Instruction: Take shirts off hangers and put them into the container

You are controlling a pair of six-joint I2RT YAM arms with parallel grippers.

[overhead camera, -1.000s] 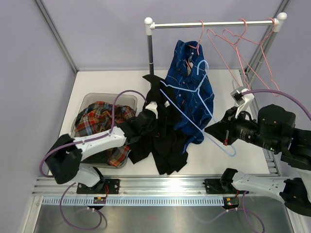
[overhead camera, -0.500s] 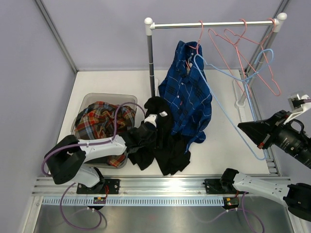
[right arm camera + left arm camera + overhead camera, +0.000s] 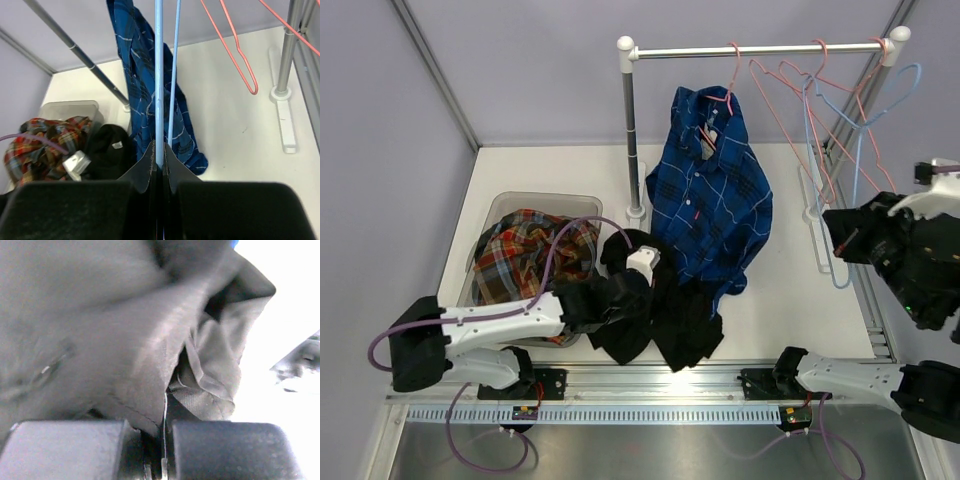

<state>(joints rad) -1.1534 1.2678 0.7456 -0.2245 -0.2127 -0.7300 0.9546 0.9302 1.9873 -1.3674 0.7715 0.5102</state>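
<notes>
The left gripper (image 3: 156, 432) is squeezing its two fingers tight on a fold of the black shirt (image 3: 670, 320). The cloth is looking soft and wrinkly, with a sewn edge running between the fingers. This shirt is lying in a dark heap on the white table (image 3: 790, 330), just beside the container (image 3: 535, 199). It may be more than one shirt in that heap; I cannot tell.

The grey see-through container is sitting on the left side of the table. The plaid shirt (image 3: 520, 250), red, orange and navy, is lying bunched up inside it and spilling over the rim.

The blue shirt (image 3: 712, 210) with thin white checks is hanging from the rail (image 3: 760, 49), and its bottom is touching the black heap.

The right gripper (image 3: 161, 170) is pinching the blue hanger (image 3: 159, 75) and holding it up near the rail's right end.
</notes>
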